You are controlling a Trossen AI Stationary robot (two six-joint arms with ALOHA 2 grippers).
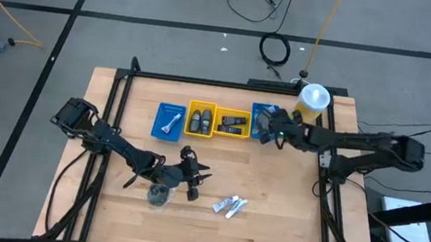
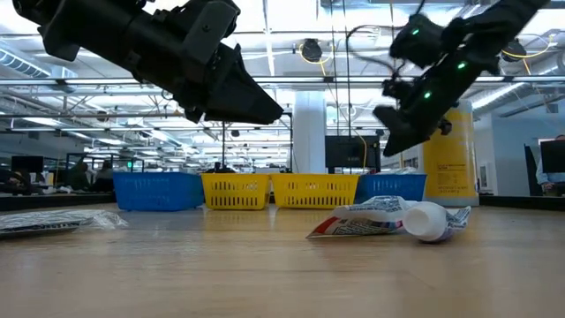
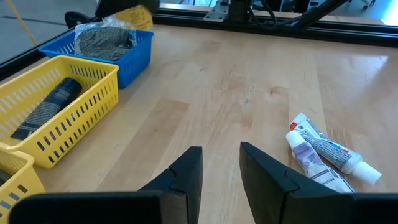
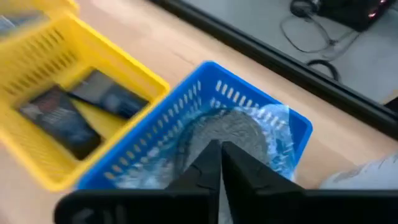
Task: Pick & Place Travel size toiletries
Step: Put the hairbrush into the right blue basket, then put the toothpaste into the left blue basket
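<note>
Two small white-silver tubes [image 1: 230, 207] [image 3: 326, 155] side by side on the bare tabletop [image 1: 288, 194], touching, at about 5 o'clock from its middle as seen from above. One grey disc in clear wrap [image 1: 158, 194] also loose on the wood, at 7 o'clock, well apart from the tubes.

Between the two, slightly toward 12 o'clock: left hand [image 1: 192, 179] [image 3: 221, 168], raised off the wood, fingers [image 3: 186, 174] narrowly parted, nothing between them.

Four trays in a row at 12 o'clock, each touching the next. From 9 toward 3 o'clock:
- blue tray [image 1: 158, 123] with one white-silver tube [image 1: 171, 122];
- yellow tray [image 1: 203, 104] with dark bottles [image 1: 201, 121];
- second yellow tray [image 1: 233, 112] [image 4: 112, 53] with black flat packets [image 1: 233, 124] [image 4: 62, 121];
- second blue tray [image 4: 155, 143] with a grey wrapped disc [image 4: 230, 127].

Directly over that last tray: right hand [image 1: 267, 129] [image 4: 217, 162], clear of the rim in the level view, fingers pressed together at the tips. Cannot tell whether any wrap is pinched there.

Tall yellow bottle [image 1: 313, 100] [image 2: 450, 163] with white cap, upright, just beside the last tray at its 2 o'clock, near the tabletop's far corner.
</note>
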